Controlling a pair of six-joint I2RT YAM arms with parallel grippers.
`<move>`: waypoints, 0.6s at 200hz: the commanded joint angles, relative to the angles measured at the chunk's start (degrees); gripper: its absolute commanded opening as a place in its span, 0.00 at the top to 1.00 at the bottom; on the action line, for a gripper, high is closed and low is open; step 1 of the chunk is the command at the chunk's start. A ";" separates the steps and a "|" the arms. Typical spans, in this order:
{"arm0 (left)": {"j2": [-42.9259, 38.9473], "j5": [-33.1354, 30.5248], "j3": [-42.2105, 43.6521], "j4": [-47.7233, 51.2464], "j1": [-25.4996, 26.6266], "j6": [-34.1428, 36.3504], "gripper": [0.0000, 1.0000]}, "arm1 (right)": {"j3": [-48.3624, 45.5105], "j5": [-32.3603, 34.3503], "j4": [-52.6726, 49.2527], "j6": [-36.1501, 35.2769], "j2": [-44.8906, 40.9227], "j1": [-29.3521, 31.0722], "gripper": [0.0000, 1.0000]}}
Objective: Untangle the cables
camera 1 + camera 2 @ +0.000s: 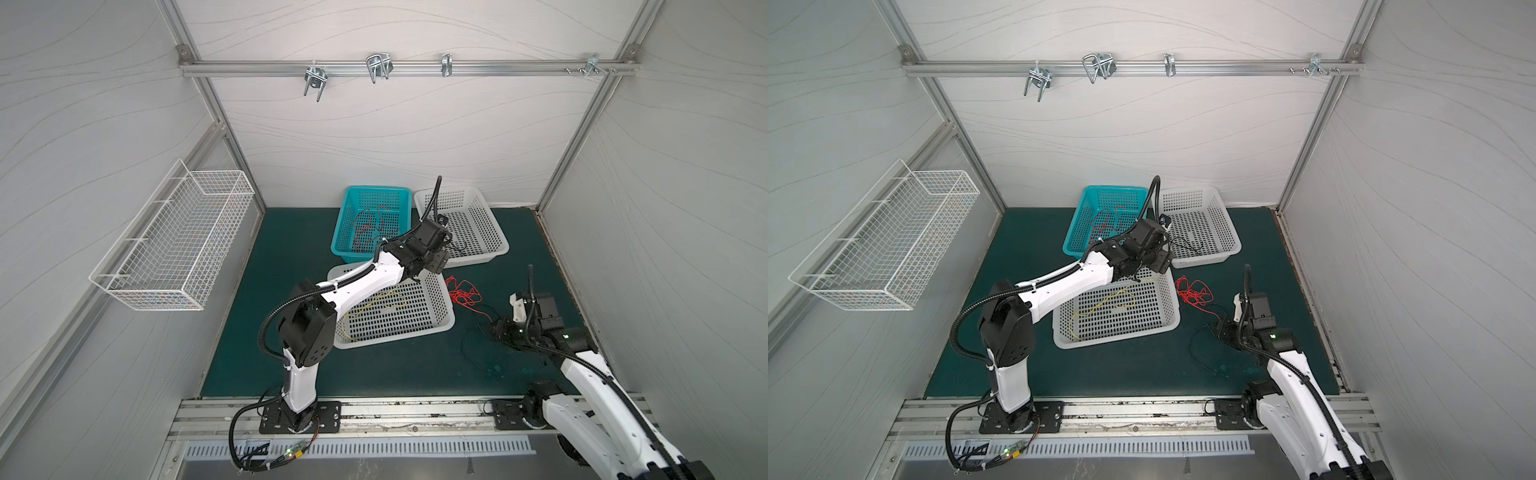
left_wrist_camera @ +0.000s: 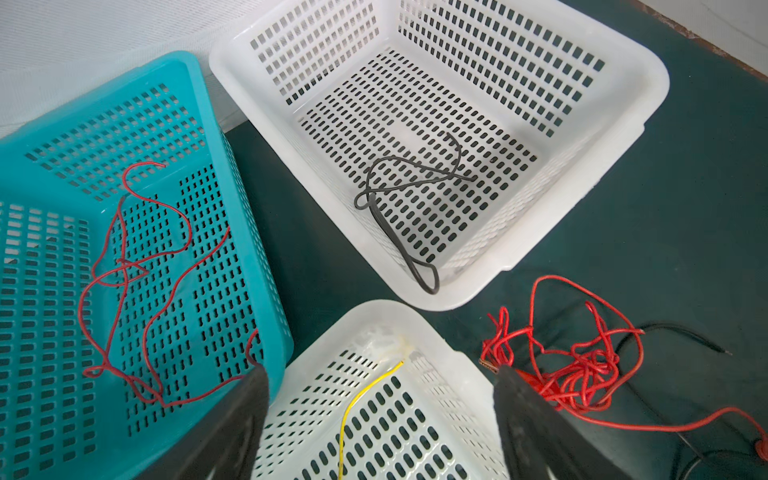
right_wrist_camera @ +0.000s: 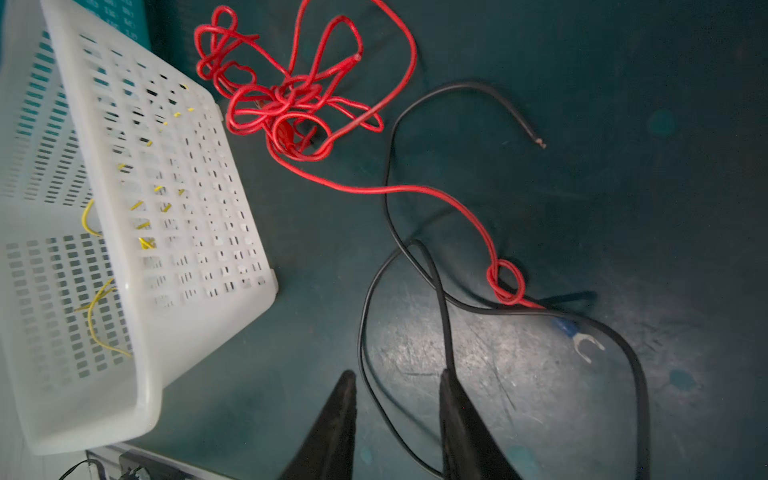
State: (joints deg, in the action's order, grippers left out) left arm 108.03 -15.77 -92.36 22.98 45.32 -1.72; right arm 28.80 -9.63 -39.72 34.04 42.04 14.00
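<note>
Left gripper (image 2: 379, 370): jaws wide apart, nothing in them. It hangs over the far right corner of the near white basket (image 1: 399, 337). The teal basket (image 1: 340, 224) and the far white basket (image 1: 478, 260) come close to it there.

Right gripper (image 3: 397, 374): fingers partway apart, low over the green mat (image 1: 415, 365), straddling the black cable (image 3: 388, 208). One strand runs through the gap and another goes under a fingertip. I see no clamp, and I can't tell if a pad touches it.

Where the cables are:
- red tangle (image 1: 463, 293): on the mat just beside the near white basket's right wall. It is bunched, with no clear long axis. Its tail (image 3: 415, 191) leads out toward my right gripper and carries a small knot (image 3: 505, 282). It ends in a blue-sleeved fork terminal (image 3: 582, 340), fork end pointing away from the tangle.
- black cable: loose loops on the mat, crossing the tail. Its bare end (image 3: 540, 143) points away from the near white basket.
- yellow cable (image 1: 374, 305): in the near white basket, lying diagonally from the far right corner to the near left.
- dark red cable (image 2: 124, 270): in the teal basket, loose loops strung roughly far to near.
- second black cable (image 2: 409, 183): in the far white basket, folded on its floor.
</note>
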 commanded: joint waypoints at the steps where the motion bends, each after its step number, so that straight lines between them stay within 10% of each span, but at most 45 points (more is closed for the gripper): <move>1: -1.87 0.90 0.40 -3.48 0.13 0.54 0.14 | 0.51 4.58 -3.21 2.30 -0.74 1.02 0.65; 120: -3.24 2.03 4.04 -5.75 -0.41 0.08 0.14 | 7.49 10.36 -4.75 0.48 2.36 1.17 0.65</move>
State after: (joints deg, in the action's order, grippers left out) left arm 106.83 -14.55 -88.84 19.88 45.25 -1.65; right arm 33.98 -3.95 -39.57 35.07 42.37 14.92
